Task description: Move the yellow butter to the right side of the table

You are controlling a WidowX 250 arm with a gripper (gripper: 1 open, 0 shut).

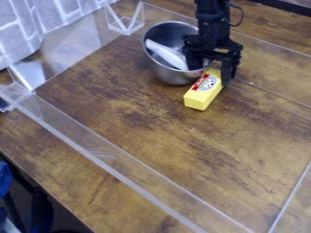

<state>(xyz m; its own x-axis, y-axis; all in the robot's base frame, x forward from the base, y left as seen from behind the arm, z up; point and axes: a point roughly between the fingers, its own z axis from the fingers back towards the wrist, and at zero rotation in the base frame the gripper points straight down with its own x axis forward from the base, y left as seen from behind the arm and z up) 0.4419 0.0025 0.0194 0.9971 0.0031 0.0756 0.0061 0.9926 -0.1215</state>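
Above the yellow butter (205,92), the end effector (212,66) hangs open, fingers straddling its far end.

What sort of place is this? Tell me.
Probably a lab test bench rather than a kitchen: a worn wooden table fenced by clear acrylic panels, a robot gripper over yellow butter and a metal bowl.

What I can't make out from this camera

The gripper (213,68) covers the upper end of the yellow butter (202,92) and the right rim of the metal bowl (170,53), so I can't tell whether its fingers grip the box or only hover over it. The arm runs out of the top edge of the frame. The butter's label is too small to read. The table (145,127) is cut off at the bottom and right edges.
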